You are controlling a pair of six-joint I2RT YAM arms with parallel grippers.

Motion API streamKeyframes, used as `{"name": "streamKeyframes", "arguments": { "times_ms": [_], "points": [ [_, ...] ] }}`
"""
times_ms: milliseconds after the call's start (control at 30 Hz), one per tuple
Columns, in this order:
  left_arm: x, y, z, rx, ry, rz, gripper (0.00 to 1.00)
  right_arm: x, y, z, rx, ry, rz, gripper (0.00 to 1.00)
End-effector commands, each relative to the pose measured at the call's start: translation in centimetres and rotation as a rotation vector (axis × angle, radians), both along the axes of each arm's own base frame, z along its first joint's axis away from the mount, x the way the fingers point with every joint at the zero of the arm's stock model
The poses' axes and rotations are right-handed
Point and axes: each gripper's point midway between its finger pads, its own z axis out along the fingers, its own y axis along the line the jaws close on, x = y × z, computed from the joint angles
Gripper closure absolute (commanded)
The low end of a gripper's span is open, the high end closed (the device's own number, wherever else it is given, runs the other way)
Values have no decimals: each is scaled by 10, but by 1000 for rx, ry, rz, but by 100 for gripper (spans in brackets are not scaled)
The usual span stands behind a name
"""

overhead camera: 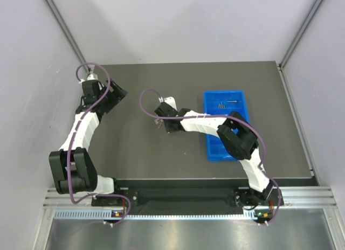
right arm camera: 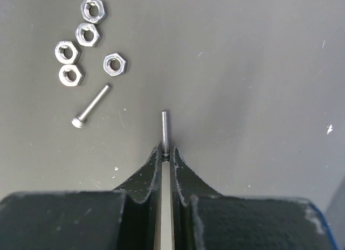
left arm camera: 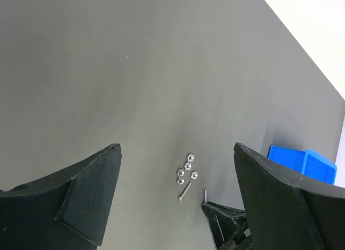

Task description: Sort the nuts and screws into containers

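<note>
The right pincer [right arm camera: 166, 153] grips one screw [right arm camera: 165, 129] by its end, probably to lift it into the tray [overhead camera: 221, 145]; the left pincer [left arm camera: 177, 147] hangs wide open, well aside.

Five nuts [right arm camera: 88, 34] are clustering at the upper left of the right wrist view. Below them, a loose screw [right arm camera: 91, 105] and a centre screw [right arm camera: 165, 132] are making two. One blue tray [overhead camera: 215, 147] is sitting at the right of the top view, carrying screws [overhead camera: 222, 105] too small to count.

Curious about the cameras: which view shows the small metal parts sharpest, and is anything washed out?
Right wrist: nuts and pinched screw crisp, soft even light. Left wrist: smaller but sharp; wall top right washed out. Top: mere specks.
</note>
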Motion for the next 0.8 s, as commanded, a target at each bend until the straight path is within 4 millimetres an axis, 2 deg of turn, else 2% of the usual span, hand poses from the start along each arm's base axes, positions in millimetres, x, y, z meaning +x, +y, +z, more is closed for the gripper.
{"name": "streamKeyframes", "arguments": {
  "times_ms": [0,67,167,200,267,300,367,400,467,500,567,600,667,700,767],
  "points": [
    [6,2,21,0,-76,0,11,-11,-10,-12,-94,14,42,100],
    [6,2,21,-4,-76,2,11,-8,-10,-7,-92,2,49,100],
    [6,2,20,-4,-75,-2,11,-6,-9,16,-67,-26,55,100],
    [6,2,20,-3,-75,-2,11,-2,-10,34,-40,-50,50,100],
    [5,3,21,-5,-75,2,11,3,-14,53,-14,-78,44,100],
    [6,2,21,-5,-76,-1,11,9,-23,69,12,-98,23,100],
    [5,2,21,-7,-76,-2,11,16,-35,84,31,-115,-1,100],
    [5,2,21,-5,-77,-3,11,23,-48,100,54,-134,-31,100],
    [4,1,22,-8,-78,-8,11,26,-67,111,66,-148,-65,100],
    [4,1,22,-9,-79,-8,11,32,-81,130,96,-178,-99,100],
    [3,0,21,-11,-79,-12,11,36,-102,140,103,-197,-147,100],
    [3,0,22,-12,-79,-13,11,40,-124,148,109,-211,-193,100],
    [3,0,22,-15,-79,-11,11,42,-151,150,96,-218,-263,100],
    [3,1,22,-14,-80,-11,11,42,-175,150,84,-215,-313,100],
    [3,0,24,-14,-86,-14,11,43,-198,150,78,-225,-379,100]
  ]
}}
